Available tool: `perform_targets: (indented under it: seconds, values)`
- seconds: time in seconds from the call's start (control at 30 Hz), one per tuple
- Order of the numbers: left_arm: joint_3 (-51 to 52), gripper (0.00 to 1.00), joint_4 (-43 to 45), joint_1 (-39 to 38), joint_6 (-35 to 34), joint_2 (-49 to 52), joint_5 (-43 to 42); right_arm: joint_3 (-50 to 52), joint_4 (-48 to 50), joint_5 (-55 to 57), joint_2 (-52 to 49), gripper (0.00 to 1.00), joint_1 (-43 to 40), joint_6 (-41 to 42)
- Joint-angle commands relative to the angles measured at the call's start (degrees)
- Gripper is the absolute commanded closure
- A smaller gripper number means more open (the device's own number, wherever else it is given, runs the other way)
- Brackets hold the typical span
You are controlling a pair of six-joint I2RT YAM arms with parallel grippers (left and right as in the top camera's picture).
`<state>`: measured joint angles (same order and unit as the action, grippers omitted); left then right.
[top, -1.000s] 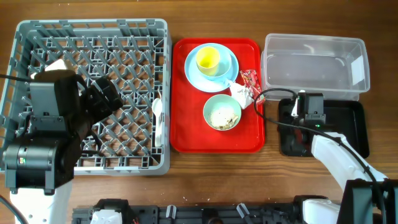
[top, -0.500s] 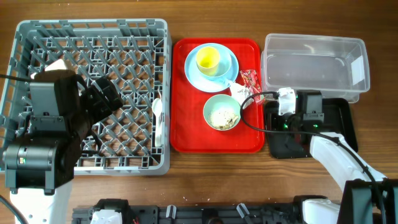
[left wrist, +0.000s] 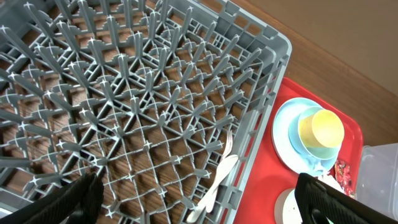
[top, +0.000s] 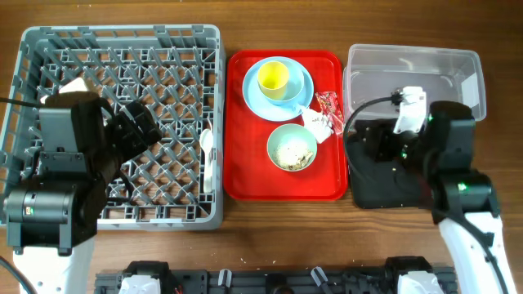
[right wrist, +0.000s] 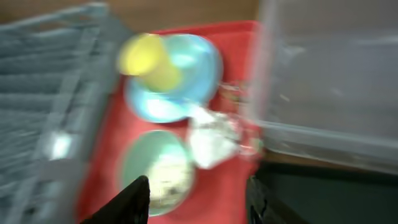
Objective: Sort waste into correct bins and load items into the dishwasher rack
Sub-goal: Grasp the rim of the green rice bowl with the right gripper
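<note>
The grey dishwasher rack (top: 49,49) fills the left. A white spoon and fork (top: 208,151) lie at its right edge, also in the left wrist view (left wrist: 221,174). My left gripper (top: 147,131) hangs open over the rack (left wrist: 124,93), holding nothing (left wrist: 199,205). On the red tray (top: 245,180) sit a light blue plate (top: 255,96) with a yellow cup (top: 273,78), a bowl (top: 292,148) with rice scraps, a white napkin (top: 316,122) and a red wrapper (top: 328,104). My right gripper (top: 364,155) is open and empty (right wrist: 196,202) over the black tray (top: 368,192), beside the clear tub (top: 413,77).
The right wrist view is blurred; it shows the bowl (right wrist: 155,171), napkin (right wrist: 211,140), plate (right wrist: 180,84) and clear tub (right wrist: 329,81). My right arm covers most of the black tray. Bare wood lies along the front edge (top: 278,233).
The black tray has slid left, up against the red tray. My right gripper has opened and its arm has swung up over the tray. The left arm has not moved.
</note>
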<state>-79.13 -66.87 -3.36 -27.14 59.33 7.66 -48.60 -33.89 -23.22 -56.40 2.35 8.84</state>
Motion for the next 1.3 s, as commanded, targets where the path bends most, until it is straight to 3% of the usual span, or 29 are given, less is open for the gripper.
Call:
perform_targets:
  seconds: [0.0,0.03,0.13,0.17,0.27,0.4,0.43,0.5,0.63,0.87,1.0,1.1,1.27]
  values:
    - [-0.2,0.0,0.1,0.4,0.1,-0.3,0.6,-0.3,0.3,-0.5,-3.8,0.37,10.4,2.1]
    - [-0.2,0.0,0.1,0.4,0.1,-0.3,0.5,-0.3,1.1,4.8,-6.4,0.23,15.2,4.3]
    - [-0.2,0.0,0.1,0.4,0.1,-0.3,0.6,-0.3,9.3,19.6,-16.9,0.17,32.2,11.0]
    - [-0.2,0.0,0.1,0.4,0.1,-0.3,0.6,-0.3,11.7,21.2,-19.4,0.01,35.2,12.2]
    - [-0.2,0.0,0.1,0.4,0.1,-0.3,0.6,-0.3,16.8,35.3,-26.8,0.0,43.2,15.7]
    - [-0.2,0.0,0.1,0.4,0.1,-0.3,0.6,-0.2,22.3,36.5,-30.4,0.0,45.3,15.5]
    - [-0.2,0.0,0.1,0.4,0.1,-0.3,0.5,-0.2,22.0,36.3,-30.9,0.03,45.3,16.0]
    - [-0.2,0.0,0.1,0.4,0.1,-0.3,0.6,0.0,21.0,36.7,-32.1,0.34,45.2,16.7]
    - [-0.2,0.0,0.1,0.4,0.1,-0.3,0.6,0.3,21.8,37.9,-36.8,0.6,45.2,16.6]
    - [-0.2,0.0,0.1,0.4,0.1,-0.3,0.5,0.3,21.1,37.1,-40.9,0.66,45.2,16.6]
    - [-0.2,0.0,0.1,0.4,0.1,-0.3,0.6,0.0,19.5,36.7,-39.2,0.9,45.2,13.4]
    - [-0.2,0.0,0.1,0.4,0.1,-0.3,0.6,-0.3,18.9,36.7,-33.7,0.96,45.2,13.5]
    - [-0.2,0.0,0.1,0.4,0.1,-0.3,0.5,-0.3,15.8,36.7,-30.1,0.96,45.2,13.7]
